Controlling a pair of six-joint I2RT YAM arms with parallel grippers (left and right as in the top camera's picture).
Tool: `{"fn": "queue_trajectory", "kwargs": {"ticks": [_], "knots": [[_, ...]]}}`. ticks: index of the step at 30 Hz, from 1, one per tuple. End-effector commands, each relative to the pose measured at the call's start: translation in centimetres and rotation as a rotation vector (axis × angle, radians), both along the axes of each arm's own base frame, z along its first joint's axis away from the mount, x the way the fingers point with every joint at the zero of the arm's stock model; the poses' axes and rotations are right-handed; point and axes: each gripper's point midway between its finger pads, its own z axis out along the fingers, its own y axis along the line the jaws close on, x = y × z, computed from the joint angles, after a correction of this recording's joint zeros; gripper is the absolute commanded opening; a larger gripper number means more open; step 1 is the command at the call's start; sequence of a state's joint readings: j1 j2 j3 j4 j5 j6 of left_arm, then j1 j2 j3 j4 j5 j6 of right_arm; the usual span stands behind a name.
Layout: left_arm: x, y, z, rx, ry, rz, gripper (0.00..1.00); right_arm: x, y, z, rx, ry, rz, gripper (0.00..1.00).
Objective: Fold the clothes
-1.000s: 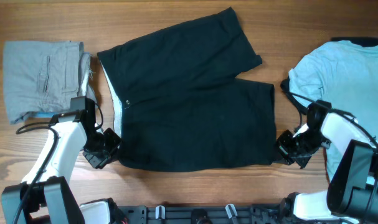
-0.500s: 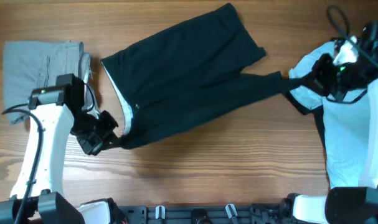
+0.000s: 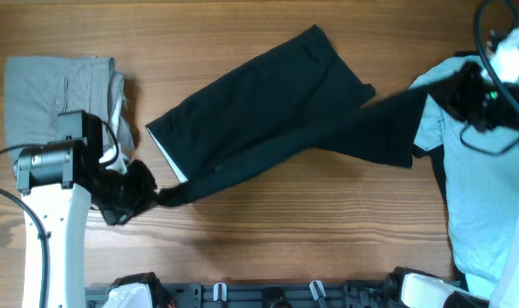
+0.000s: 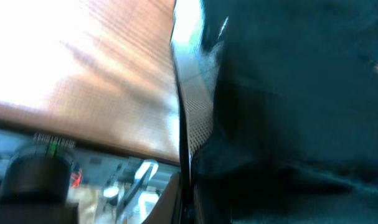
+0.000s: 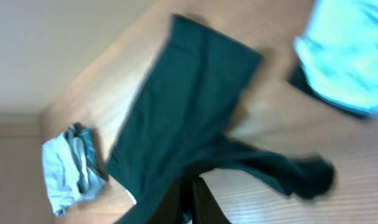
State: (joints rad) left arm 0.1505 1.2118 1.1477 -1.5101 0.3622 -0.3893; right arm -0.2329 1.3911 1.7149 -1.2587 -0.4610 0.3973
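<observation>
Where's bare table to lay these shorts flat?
Widest free patch: the near table strip below the black shorts, between the left tool and the blue shirt. A narrower one along the far edge. Crowded left by the grey trousers, right by the shirt.

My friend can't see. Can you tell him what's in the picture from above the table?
Two robot arms stretch dark shorts across a wooden table: the left gripper pinches a waist corner, the right gripper holds one leg. Folded grey trousers lie at the far left, a light blue shirt at the right.
</observation>
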Motion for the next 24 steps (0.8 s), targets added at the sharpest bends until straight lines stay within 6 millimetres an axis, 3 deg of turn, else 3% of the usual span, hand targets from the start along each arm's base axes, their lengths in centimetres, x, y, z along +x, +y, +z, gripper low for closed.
{"fn": "queue_trajectory", "kwargs": {"ticks": [1,5,9,12,14,16,17,18,19,20,21,24], "knots": [[1.4,3.5,-1.1,0.185,-0.012,0.024,0.04,4.7,-2.1,0.3,-0.080,-0.084,-0.069,0.04],[3.4,3.9,-2.2,0.185,-0.016,0.033,0.04,10.6,-0.6,-3.1,-0.063,-0.086,-0.027,0.04],[6.3,4.4,-3.8,0.193,-0.039,0.052,0.04,16.9,0.3,-8.8,-0.020,-0.089,0.035,0.04],[8.4,5.0,-4.5,0.213,-0.083,0.063,0.04,20.9,2.8,-9.9,0.044,-0.203,0.138,0.04],[9.9,5.5,-5.2,0.230,-0.108,0.067,0.06,23.0,4.3,-10.6,0.060,-0.269,0.182,0.04],[10.8,5.9,-6.1,0.246,-0.112,0.068,0.09,23.8,5.6,-11.8,0.077,-0.267,0.193,0.05],[11.2,6.0,-6.5,0.247,-0.110,0.068,0.16,24.1,6.0,-12.3,0.074,-0.267,0.199,0.08],[11.7,6.1,-6.9,0.248,-0.113,0.069,0.44,24.5,6.6,-12.9,0.071,-0.270,0.206,0.38],[12.1,6.2,-7.3,0.249,-0.115,0.069,0.66,24.7,6.9,-13.5,0.069,-0.272,0.213,0.77],[12.4,6.2,-7.6,0.249,-0.114,0.069,0.82,24.9,7.1,-14.0,0.061,-0.272,0.226,0.89],[12.4,6.2,-7.8,0.248,-0.110,0.068,0.87,24.9,7.1,-14.8,0.042,-0.264,0.241,0.91],[12.4,5.9,-7.9,0.231,-0.110,0.065,0.83,23.9,6.0,-16.5,0.001,-0.204,0.258,0.92]]}}
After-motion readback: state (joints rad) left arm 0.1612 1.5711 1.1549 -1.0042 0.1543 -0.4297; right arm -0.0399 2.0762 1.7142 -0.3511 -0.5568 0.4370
